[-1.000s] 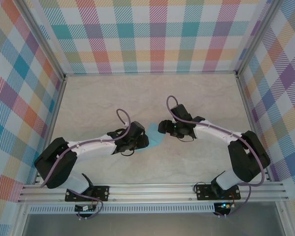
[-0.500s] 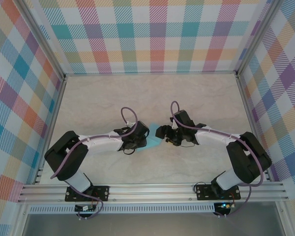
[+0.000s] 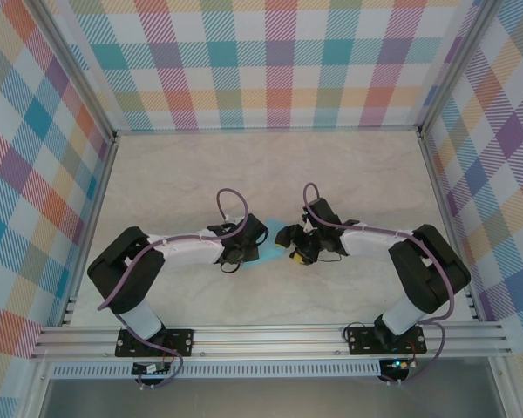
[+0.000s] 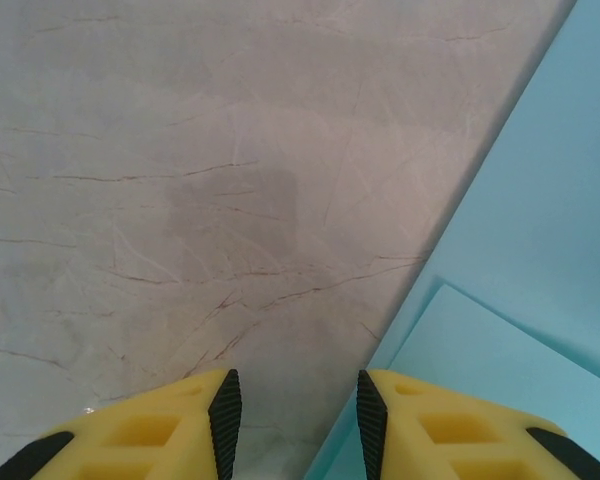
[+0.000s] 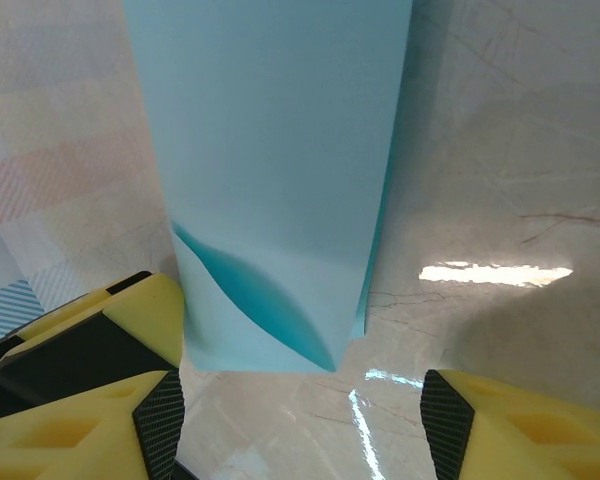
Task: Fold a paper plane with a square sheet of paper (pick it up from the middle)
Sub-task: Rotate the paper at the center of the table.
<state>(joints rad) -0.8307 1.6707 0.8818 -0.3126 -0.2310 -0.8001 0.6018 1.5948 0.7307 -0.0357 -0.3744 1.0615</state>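
Top view: a pale marbled table (image 3: 349, 165) sits inside bright plaid walls (image 3: 244, 61); both arms reach inward and meet near the middle; the light-blue paper (image 3: 273, 235) lies flat between them, with the left gripper (image 3: 258, 240) at its left edge and the right gripper (image 3: 289, 248) at its right edge; how far either is open cannot be told from here.

Left wrist view: veined marble (image 4: 200, 180) covers most of the picture; the paper (image 4: 540, 200) takes the right side, with a second layer folded over it, one corner pointing up-left; the left gripper (image 4: 293, 420) is a little way open, with bare marble between its yellow fingers (image 4: 150, 430) and nothing held; its other finger sits over the paper's edge.

Right wrist view: glossy marble (image 5: 510, 150) with a window glare; the paper (image 5: 270, 150) runs down from the top as a folded strip; its near end bulges open, showing a darker blue inside; the right gripper (image 5: 300, 400) is spread wide and holds nothing; the strip's end lies between the fingers (image 5: 130, 320), close beside this one and well apart from the other.
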